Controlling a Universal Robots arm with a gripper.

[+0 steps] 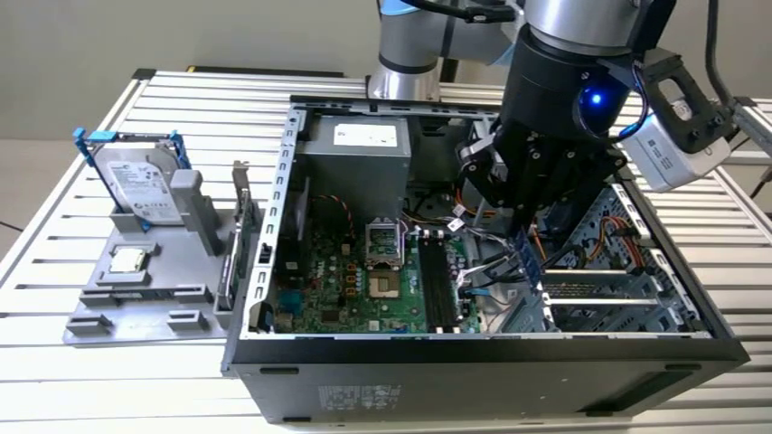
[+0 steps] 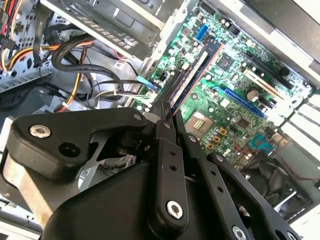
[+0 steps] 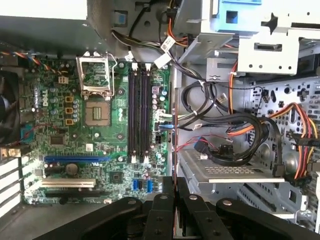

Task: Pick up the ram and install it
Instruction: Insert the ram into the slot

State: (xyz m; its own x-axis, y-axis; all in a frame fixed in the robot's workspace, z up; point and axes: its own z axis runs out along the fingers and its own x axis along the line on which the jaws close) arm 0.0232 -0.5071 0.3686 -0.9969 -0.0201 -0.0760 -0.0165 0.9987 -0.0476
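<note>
Gripper (image 3: 174, 200) was above the open computer case (image 1: 483, 348), fingers clenched on the ram (image 3: 173, 135). The stick was held thin edge on, its long side parallel to the black memory slots (image 3: 139, 115), likely so its contact edge could meet a slot squarely. In the first wrist view it stood just beside the slots, off toward the cable-side edge of the motherboard (image 3: 100, 130), not seated. Both slots looked unfilled. Orange and black cables (image 3: 240, 130) crowded that side, which may explain the steep approach.

Upper end of ram (image 3: 173, 135) behind jaws
</note>
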